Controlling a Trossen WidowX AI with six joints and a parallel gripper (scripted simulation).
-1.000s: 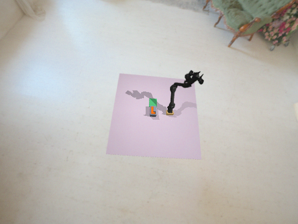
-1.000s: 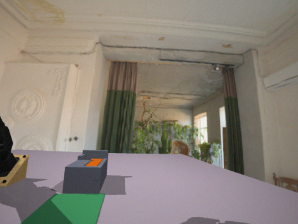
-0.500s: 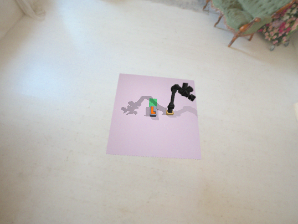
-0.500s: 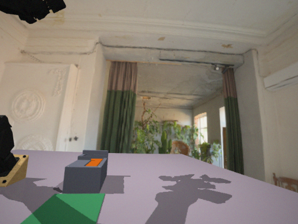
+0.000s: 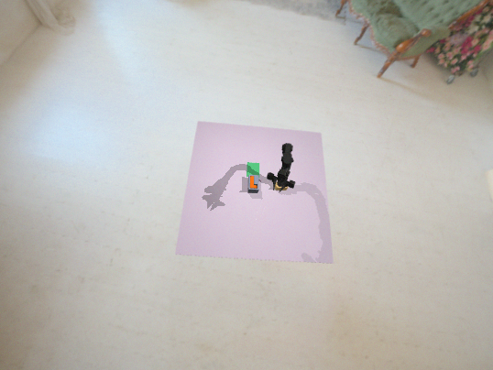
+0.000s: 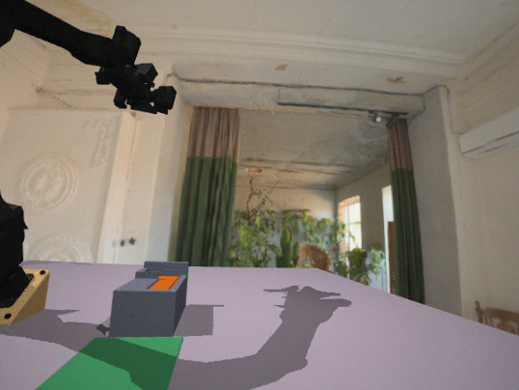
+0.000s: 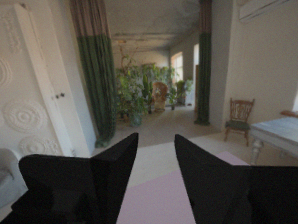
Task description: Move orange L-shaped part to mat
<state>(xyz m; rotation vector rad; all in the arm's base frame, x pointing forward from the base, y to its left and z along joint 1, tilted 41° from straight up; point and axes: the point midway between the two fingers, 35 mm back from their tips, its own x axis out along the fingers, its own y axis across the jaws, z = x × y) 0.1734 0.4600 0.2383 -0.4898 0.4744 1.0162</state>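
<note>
The orange L-shaped part (image 5: 252,183) (image 6: 165,283) lies in the top of the grey tray (image 5: 253,190) (image 6: 145,311). Its foot is at the end away from the mat, and no raised end shows. The green mat (image 5: 253,166) (image 6: 96,362) lies beside the tray, partly in the arm's shadow. My gripper (image 7: 156,137) is open, with nothing between its two black fingers. The exterior view shows the gripper (image 6: 145,103) high above the table, well clear of the part. In the top view it is over the arm's base, with its fingertips too small to make out.
The arm's tan base block (image 6: 31,294) stands on the pink table top (image 5: 229,229) (image 6: 386,338) (image 7: 155,200), to one side of the tray. The tray has a raised grey wall (image 6: 166,264) at the end away from the mat. Arm shadows cross the table.
</note>
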